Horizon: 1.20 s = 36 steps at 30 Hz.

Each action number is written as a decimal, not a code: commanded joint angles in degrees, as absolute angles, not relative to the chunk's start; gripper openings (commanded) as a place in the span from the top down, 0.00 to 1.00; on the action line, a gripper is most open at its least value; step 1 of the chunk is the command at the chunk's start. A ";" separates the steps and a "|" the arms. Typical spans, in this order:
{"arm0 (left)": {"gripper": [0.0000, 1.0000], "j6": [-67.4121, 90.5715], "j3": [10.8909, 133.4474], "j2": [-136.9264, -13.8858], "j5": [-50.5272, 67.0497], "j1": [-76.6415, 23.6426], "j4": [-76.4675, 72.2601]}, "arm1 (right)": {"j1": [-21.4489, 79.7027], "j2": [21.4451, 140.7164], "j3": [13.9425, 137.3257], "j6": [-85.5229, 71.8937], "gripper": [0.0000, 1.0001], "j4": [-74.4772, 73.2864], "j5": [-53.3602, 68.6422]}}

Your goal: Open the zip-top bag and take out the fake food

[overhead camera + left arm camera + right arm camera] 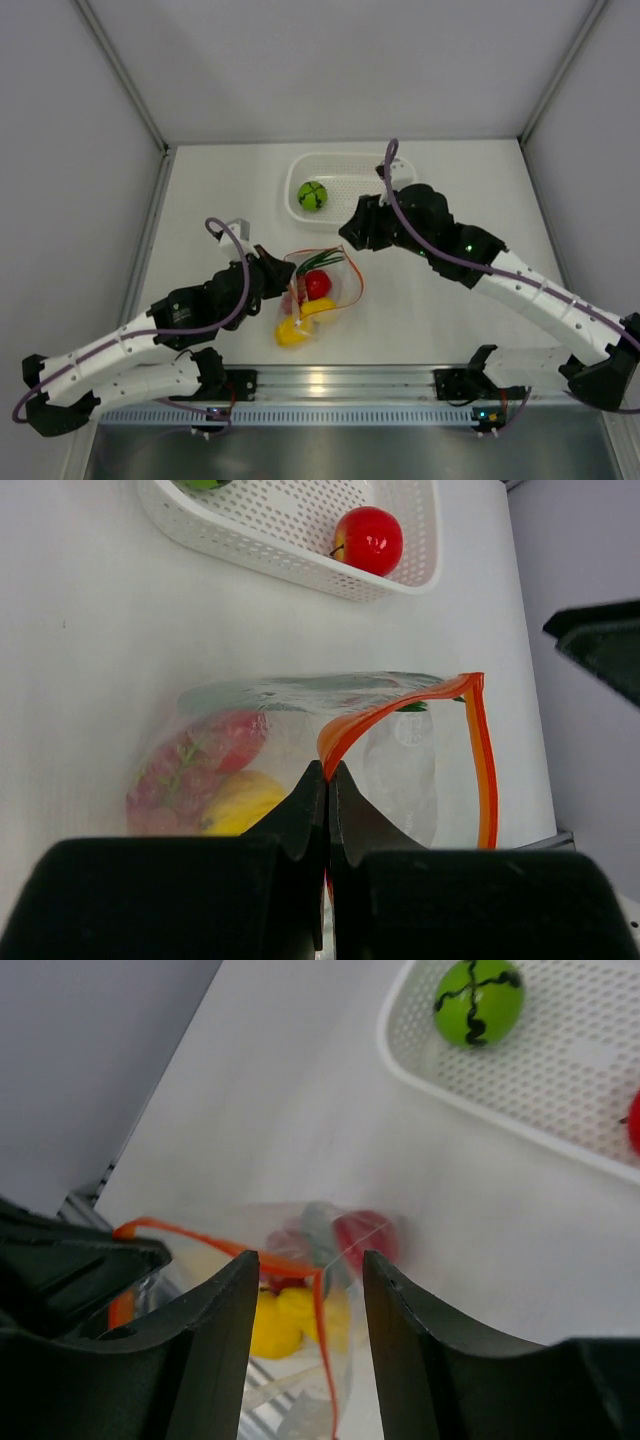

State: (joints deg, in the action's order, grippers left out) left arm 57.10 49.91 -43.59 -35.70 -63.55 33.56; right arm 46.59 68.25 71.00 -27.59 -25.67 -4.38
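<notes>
On the white table [220, 200], just ahead of the two arm bases, a clear crinkly plastic zip-top bag [335, 295] stands upright with its mouth gaping. Its orange-red zip strip [481, 770] is bowed out into an open loop. Left gripper [327, 772], black fingers pressed together, pinches the near lip of that strip, as the left wrist view shows. Right gripper [352, 237] hangs above the far side of the bag, its two fingers partly spread with nothing between them. The right wrist view looks down through that gap onto the bag's mouth.

Inside the bag sit several pieces of glossy plastic fake food: a red round fruit [319, 285], two yellow pieces [291, 332] toward the near end, and green stalks [320, 260] by the far lip. A reddish-purple lump behind the film cannot be made out clearly.

Toward the back of the table, well apart from the bag, stands a white perforated plastic basket [345, 158]. It holds a green ball [312, 195] with dark seams and, seen from the left wrist, a red round apple [368, 540] at its right end, hidden under the right arm in the top view.
</notes>
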 commanded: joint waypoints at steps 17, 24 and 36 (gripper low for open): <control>1.00 69.87 46.41 -40.96 -42.80 -63.72 31.47 | 70.22 71.36 65.22 -44.29 0.56 -18.29 -26.63; 1.00 71.19 45.35 -40.69 -42.72 -63.72 31.38 | 68.65 77.16 65.22 -48.07 0.50 -16.08 -30.24; 1.00 71.19 45.35 -40.34 -41.58 -64.51 31.29 | 64.08 83.40 65.13 -54.75 0.41 -11.07 -34.81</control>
